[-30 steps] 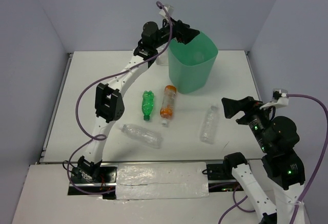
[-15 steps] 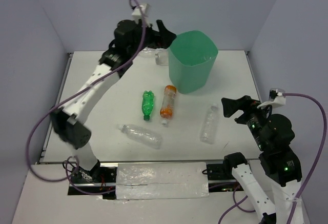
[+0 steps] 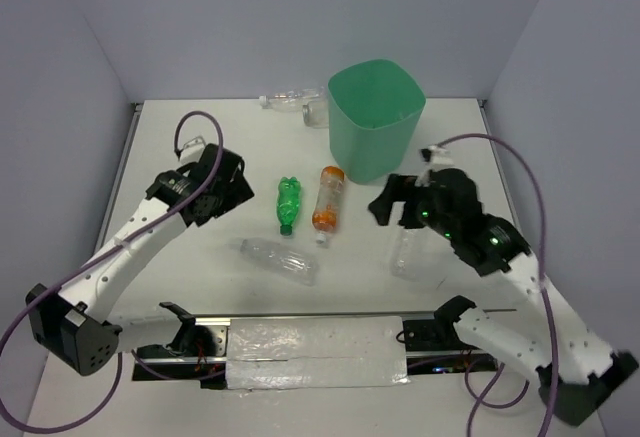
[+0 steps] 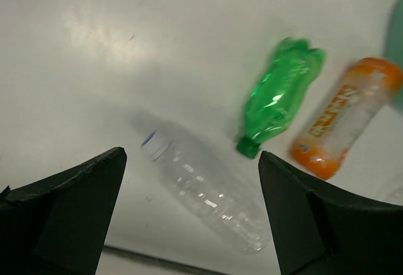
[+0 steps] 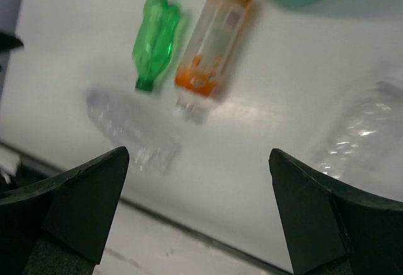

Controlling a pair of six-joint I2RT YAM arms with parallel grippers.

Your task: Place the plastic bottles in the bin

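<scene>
- Currently the left pincer [image 4: 190, 155] hangs wide open, empty, beside the green bottle [image 4: 280, 95].
- Likewise open, the right pincer [image 5: 199, 154] hovers near a clear bottle [image 5: 362, 130], by the bin [image 3: 375, 132].

My left arm [image 3: 120, 252] and right arm [image 3: 565, 322] are white links with black joints, a purple cable [image 3: 470, 138] looping along each. My left gripper [image 4: 189, 158] and right gripper [image 5: 198, 155] are matte black, with wedge fingers [image 4: 63, 212]. Green lights [image 3: 423, 214] dot the right.
</scene>
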